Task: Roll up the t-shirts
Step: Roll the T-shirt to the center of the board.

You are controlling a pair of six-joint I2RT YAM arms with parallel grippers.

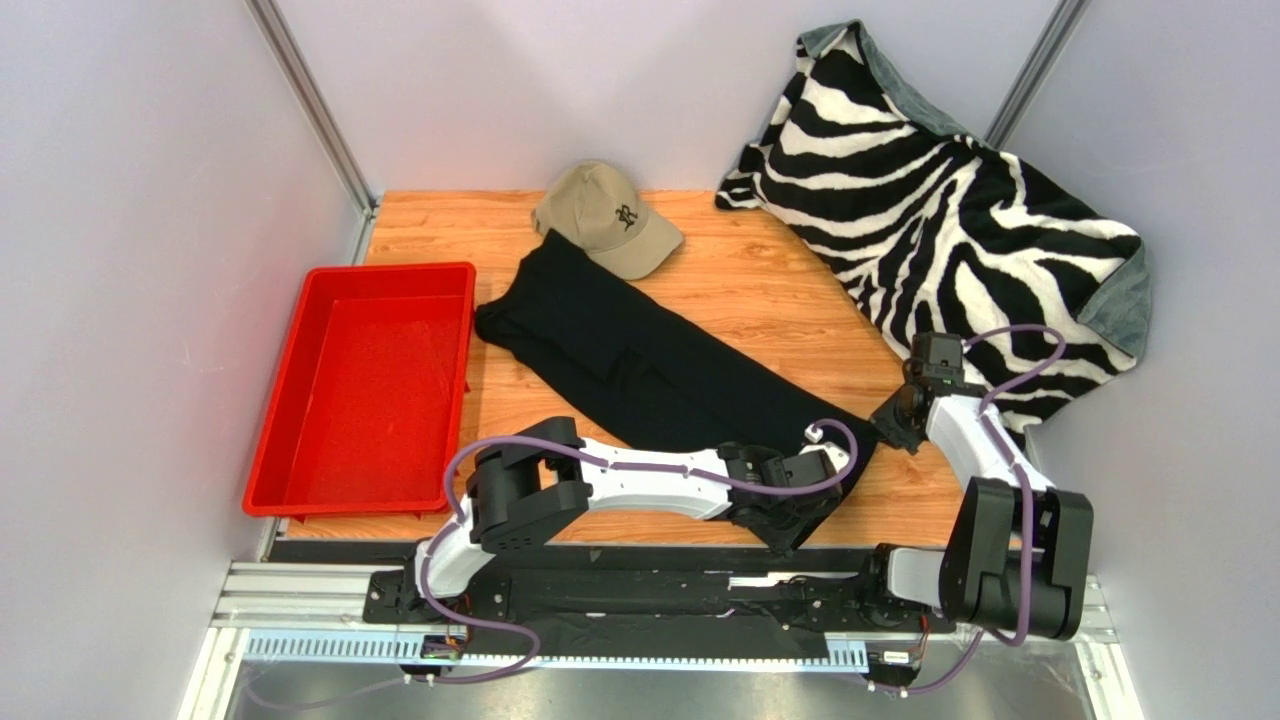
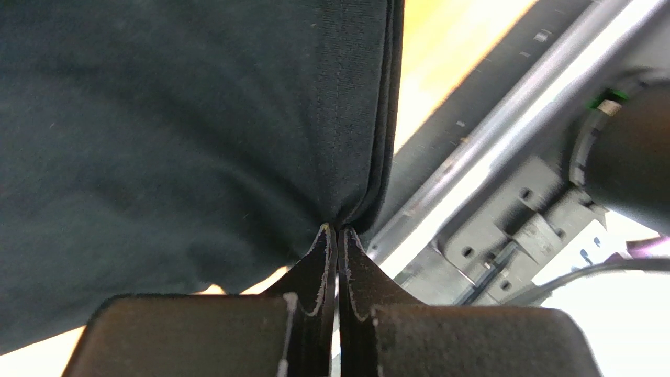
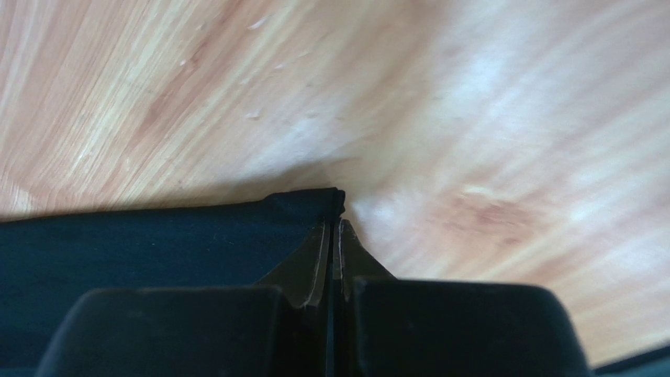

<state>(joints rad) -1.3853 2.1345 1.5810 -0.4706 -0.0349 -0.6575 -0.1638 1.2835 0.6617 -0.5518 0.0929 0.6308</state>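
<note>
The black t-shirt [image 1: 646, 353] lies folded into a long strip, running diagonally from beside the cap down to the near right of the wooden table [image 1: 781, 285]. My left gripper [image 1: 784, 515] is at the strip's near end, shut on the t-shirt's stitched, layered edge [image 2: 346, 141], which bunches at the fingertips [image 2: 336, 229]. My right gripper [image 1: 890, 432] is at the strip's right corner. In the right wrist view its jaws [image 3: 334, 225] are shut, with the t-shirt's corner [image 3: 314, 200] pinched at their tips and bare wood to the right.
A red tray [image 1: 368, 383] stands at the left of the table. A tan cap [image 1: 609, 218] sits at the back by the shirt's far end. A zebra-striped blanket [image 1: 962, 225] is heaped at the back right. The metal base rail [image 2: 503, 149] runs beside the left gripper.
</note>
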